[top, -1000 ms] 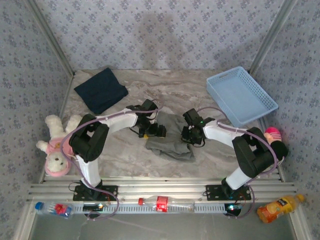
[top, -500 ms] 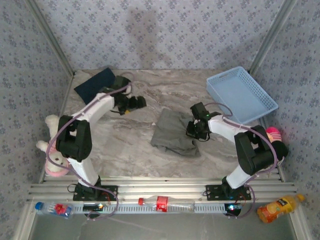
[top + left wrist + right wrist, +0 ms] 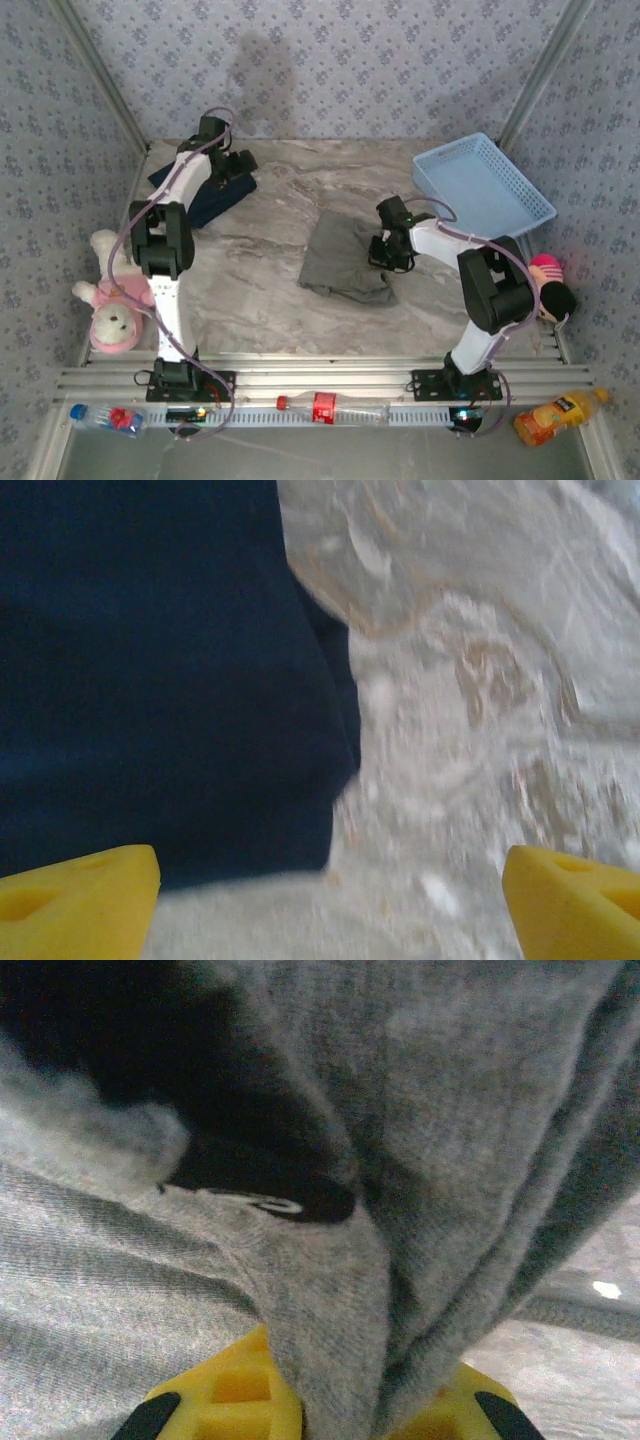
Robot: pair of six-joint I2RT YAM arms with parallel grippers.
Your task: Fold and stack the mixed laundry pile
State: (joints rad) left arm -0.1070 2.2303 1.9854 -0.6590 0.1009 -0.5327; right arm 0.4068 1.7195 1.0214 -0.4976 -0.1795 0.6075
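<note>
L pincer (image 3: 232,166) hangs at the far-left of the counter (image 3: 250,290), over the right part of the dark navy T-shirt (image 3: 205,200). On the wrist cam its yellow fingertips (image 3: 80,895) are spread wide apart, w/ the shirt's edge and bare counter below. R pincer (image 3: 385,255) sits at the right edge of the grey-olive garment (image 3: 340,262) mid-counter, clamped on a bunched fold of that cloth. The 2 garments lie well apart. Light blue basket (image 3: 480,195) at far right.
</note>
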